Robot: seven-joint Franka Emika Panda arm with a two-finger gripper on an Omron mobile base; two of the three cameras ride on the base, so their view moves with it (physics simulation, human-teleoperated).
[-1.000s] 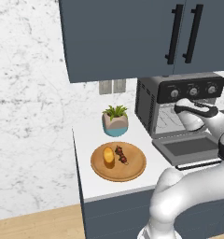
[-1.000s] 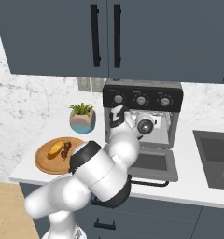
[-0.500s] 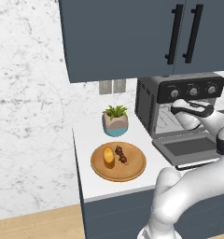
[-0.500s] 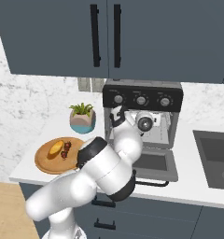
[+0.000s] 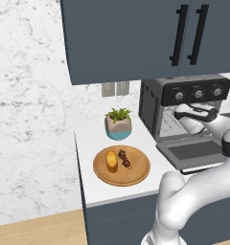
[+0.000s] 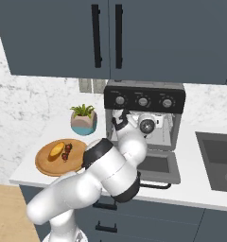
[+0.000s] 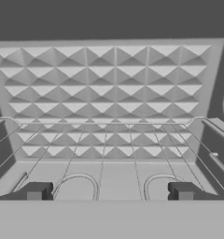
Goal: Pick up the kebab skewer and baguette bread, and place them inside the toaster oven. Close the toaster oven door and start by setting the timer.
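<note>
Hand (image 7: 109, 191) sits inside the dark grey-black boxy toaster oven (image 5: 184, 107), fingers spread wide, nothing between them, just above the wire rack (image 7: 109, 154). Over the last second it has pushed slightly deeper into the cavity and the fingers have eased in a touch. Judgement: this is a dry reach; no food loaded yet.

Short kebab skewer with dark red chunks (image 5: 123, 158) and stubby golden baguette bread (image 5: 111, 159) lie side by side on the round wooden plate (image 5: 136, 174), left of the oven. Glass-windowed oven door (image 5: 191, 152) lies folded down flat.

Cavity walls close on both sides; withdraw straight back. Surface (image 5: 88, 143) beside the plate is open, potted plant (image 5: 118, 123) just behind it.
</note>
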